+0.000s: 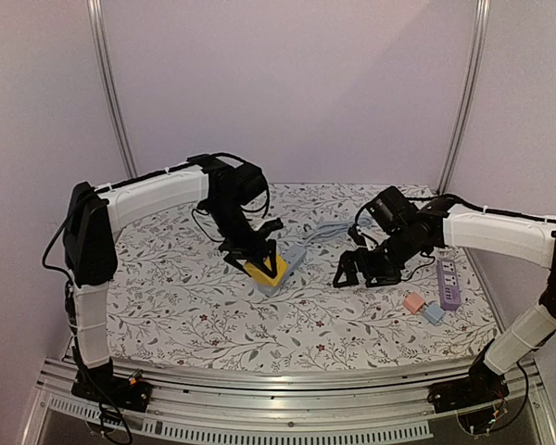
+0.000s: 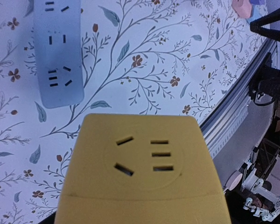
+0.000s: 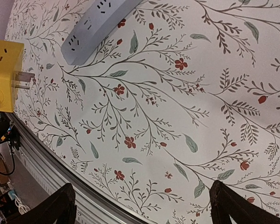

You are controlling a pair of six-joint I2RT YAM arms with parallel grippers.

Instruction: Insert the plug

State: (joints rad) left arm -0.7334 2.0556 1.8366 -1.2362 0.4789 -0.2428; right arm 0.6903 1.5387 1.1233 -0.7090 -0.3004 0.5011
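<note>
The plug [image 1: 267, 271] is a yellow block, and my left gripper [image 1: 257, 257] is shut on it well above the table. In the left wrist view the plug [image 2: 141, 172] fills the lower middle with its socket face up and hides my fingers. Its metal prongs [image 3: 23, 80] show in the right wrist view, pointing sideways. A grey-blue power strip [image 1: 292, 257] lies on the floral cloth right beside the plug, and its end [image 2: 56, 56] sits beyond the plug. My right gripper [image 1: 350, 274] hangs open over bare cloth, fingers [image 3: 58, 205] wide apart with nothing between them.
A purple power strip [image 1: 448, 283] lies at the right. A pink block [image 1: 413, 303] and a blue block [image 1: 433, 313] sit in front of it. The table's metal front rail [image 1: 287, 380] runs along the near edge.
</note>
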